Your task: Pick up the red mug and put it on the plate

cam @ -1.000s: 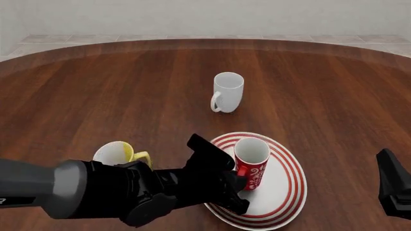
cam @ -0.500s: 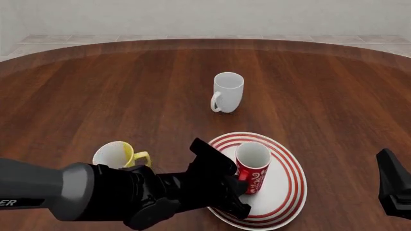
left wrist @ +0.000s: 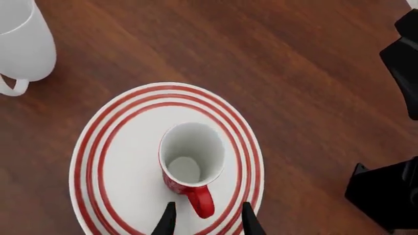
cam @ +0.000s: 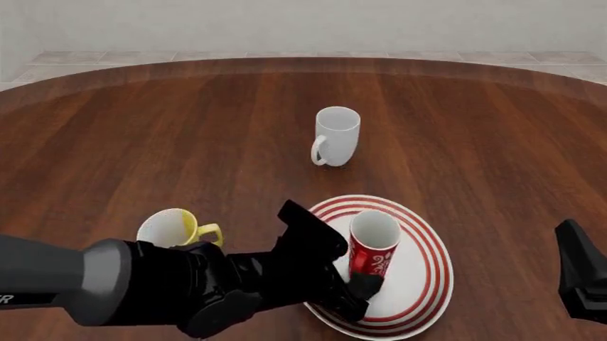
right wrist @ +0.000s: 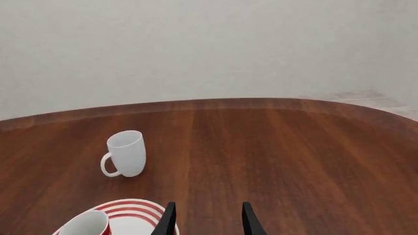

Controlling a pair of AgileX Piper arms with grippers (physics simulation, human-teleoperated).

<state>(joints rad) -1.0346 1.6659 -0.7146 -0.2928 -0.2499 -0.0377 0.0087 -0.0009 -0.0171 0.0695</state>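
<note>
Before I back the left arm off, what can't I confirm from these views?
- Red mug: in the front view the left gripper hides its handle and base on the plate.
- Left wrist view: its fingers flank the handle; contact unclear, cut by the edge.
- Yellow-and-white mug: lower part hidden by the arm.
- Right gripper: only tips show.

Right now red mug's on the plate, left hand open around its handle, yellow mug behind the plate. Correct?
One error: behind the plate stands the white mug, per the front view. The yellow mug sits left of the plate. Red mug and left hand are as stated.
</note>
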